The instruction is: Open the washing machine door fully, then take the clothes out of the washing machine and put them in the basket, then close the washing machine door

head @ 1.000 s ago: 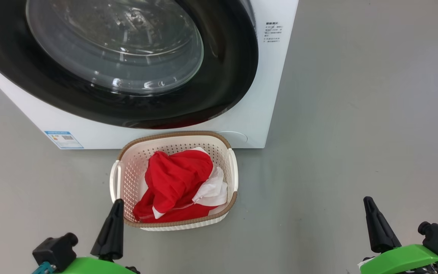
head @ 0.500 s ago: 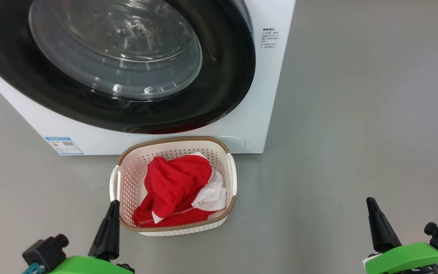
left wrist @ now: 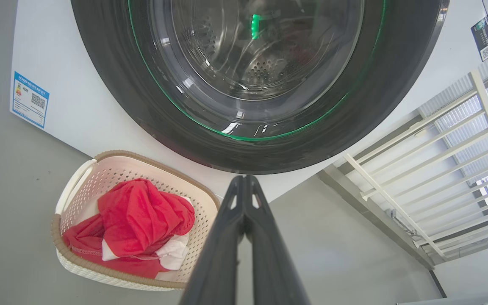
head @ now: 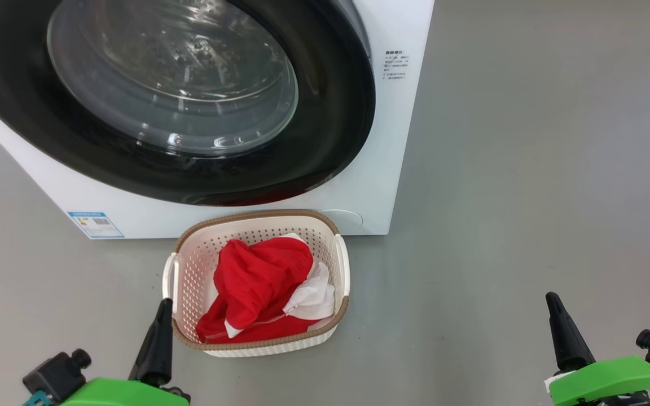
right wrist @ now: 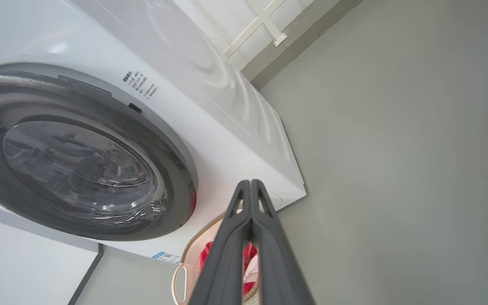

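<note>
Big round glossy black washing machine door (head: 330, 113), up behind the cream perforated plastic basket (head: 189, 265), runs off the head view's top and left edges. Small blue label (head: 95, 224) left of the basket and tiny black print (head: 395, 65) up to its right, way too small to read. Bright red fabric clothes (head: 257, 276) hide the basket's floor.

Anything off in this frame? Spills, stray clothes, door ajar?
Nothing stands out. Door looks shut, clothes lie inside the upright basket. Red glint low on the door rim is probably their reflection.
</note>
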`<state>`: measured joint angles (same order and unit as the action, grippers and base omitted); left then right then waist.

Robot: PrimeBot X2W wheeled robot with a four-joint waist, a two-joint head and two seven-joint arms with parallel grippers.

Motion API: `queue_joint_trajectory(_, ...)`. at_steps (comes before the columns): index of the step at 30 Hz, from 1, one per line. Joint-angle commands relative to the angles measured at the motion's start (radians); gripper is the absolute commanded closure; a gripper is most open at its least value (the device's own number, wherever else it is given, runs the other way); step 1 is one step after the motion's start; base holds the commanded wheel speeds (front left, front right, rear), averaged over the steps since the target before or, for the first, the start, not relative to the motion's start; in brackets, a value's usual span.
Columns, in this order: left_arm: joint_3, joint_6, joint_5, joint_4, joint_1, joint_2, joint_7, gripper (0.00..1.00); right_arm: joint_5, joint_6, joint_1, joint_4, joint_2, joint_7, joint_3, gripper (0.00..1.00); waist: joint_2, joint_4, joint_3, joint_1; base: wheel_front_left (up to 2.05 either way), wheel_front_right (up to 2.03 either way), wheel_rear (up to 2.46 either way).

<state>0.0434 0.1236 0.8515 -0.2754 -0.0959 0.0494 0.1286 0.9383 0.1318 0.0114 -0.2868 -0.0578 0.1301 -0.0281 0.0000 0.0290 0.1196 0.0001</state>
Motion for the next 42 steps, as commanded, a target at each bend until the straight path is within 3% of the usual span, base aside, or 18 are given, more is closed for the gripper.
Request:
queue_joint_trajectory(1, -0.022, 0.003, 0.032, 0.025, -0.004, 0.020, -0.005, 1.00, 0.030, 0.000, -0.046, 0.028, -0.017, -0.008, 0.000, 1.00, 0.0000, -0.001, -0.003, -0.0001, 0.00, 0.00, 0.00)
queue_joint_trajectory(42, -0.071, 0.005, 0.476, 0.030, -0.006, 0.030, -0.119, 1.00, 0.420, -0.001, -0.086, 0.038, -0.019, -0.126, -0.027, 1.00, 0.0000, -0.017, -0.069, -0.0001, 0.00, 0.00, 0.00)
